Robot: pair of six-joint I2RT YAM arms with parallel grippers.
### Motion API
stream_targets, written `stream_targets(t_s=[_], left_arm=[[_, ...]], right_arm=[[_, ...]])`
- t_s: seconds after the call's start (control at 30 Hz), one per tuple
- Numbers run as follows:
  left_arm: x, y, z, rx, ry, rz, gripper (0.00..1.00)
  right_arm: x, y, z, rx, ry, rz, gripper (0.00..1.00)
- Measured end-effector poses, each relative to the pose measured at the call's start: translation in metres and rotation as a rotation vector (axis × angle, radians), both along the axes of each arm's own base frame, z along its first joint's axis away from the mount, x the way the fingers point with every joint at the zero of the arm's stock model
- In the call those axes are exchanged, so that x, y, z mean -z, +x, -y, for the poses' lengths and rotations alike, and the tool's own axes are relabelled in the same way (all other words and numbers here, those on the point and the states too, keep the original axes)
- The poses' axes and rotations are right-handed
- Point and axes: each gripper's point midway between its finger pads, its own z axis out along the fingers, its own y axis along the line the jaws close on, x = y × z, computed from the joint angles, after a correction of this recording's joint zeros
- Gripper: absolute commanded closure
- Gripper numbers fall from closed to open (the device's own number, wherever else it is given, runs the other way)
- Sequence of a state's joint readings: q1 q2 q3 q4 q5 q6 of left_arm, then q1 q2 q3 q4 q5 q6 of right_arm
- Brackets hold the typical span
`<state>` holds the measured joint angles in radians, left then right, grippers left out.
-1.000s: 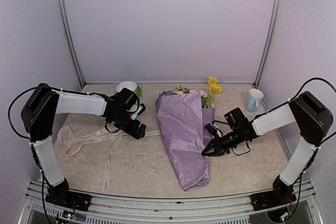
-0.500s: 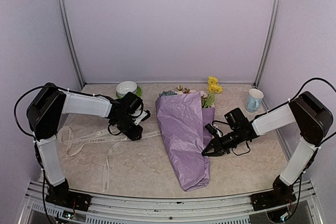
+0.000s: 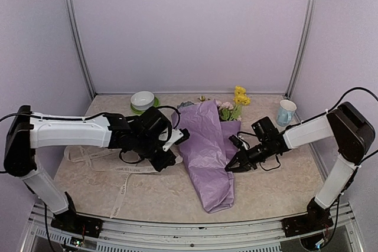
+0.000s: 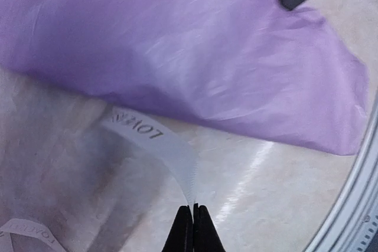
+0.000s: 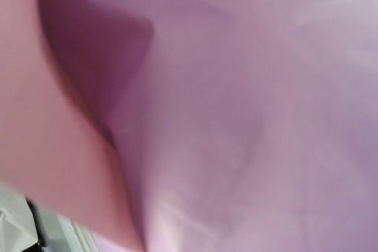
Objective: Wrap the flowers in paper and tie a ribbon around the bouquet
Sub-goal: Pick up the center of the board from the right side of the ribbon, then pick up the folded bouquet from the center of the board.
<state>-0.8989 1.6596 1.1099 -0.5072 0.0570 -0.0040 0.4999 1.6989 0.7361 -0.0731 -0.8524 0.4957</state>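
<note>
Having swung right since a second ago, the left fingers (image 4: 193,219) are now pinching the end of the ribbon (image 4: 171,151), holding it just beside the bouquet (image 3: 207,146) lying across the worktop (image 3: 271,187). The right fingers (image 3: 230,167) are staying closed, tips resting at the bouquet's right edge.

the ribbon (image 4: 159,141) carries dark lettering, which reads "love is eternal".

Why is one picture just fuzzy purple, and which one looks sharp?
Right wrist view: the paper fills the frame, probably too close, all blurred. Left wrist view: the ribbon lettering reads sharp, glare streaks the table. Top view: even light, soft shadows.
</note>
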Motion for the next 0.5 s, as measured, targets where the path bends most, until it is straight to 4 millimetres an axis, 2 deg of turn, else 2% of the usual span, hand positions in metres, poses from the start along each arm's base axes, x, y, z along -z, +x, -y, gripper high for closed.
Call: stream_targets(t_s=[0.13, 0.23, 0.3, 0.4, 0.5], left_arm=[[-0.068, -0.050, 0.040, 0.133, -0.154, 0.075, 1.00], [-0.118, -0.071, 0.057, 0.188, -0.268, 0.121, 1.00], [-0.141, -0.083, 0.066, 0.219, -0.320, 0.143, 1.00], [-0.159, -0.107, 0.086, 0.289, -0.363, 0.155, 1.00], [-0.161, -0.141, 0.115, 0.387, -0.369, 0.143, 1.00]], right_arm=[[-0.008, 0.007, -0.004, 0.001, 0.012, 0.010, 1.00], [-0.013, 0.013, -0.008, 0.005, 0.018, 0.017, 1.00], [-0.015, 0.018, -0.010, 0.010, 0.022, 0.017, 1.00], [-0.015, 0.023, -0.013, 0.019, 0.024, 0.007, 1.00], [-0.014, 0.026, -0.016, 0.026, 0.022, -0.006, 1.00]])
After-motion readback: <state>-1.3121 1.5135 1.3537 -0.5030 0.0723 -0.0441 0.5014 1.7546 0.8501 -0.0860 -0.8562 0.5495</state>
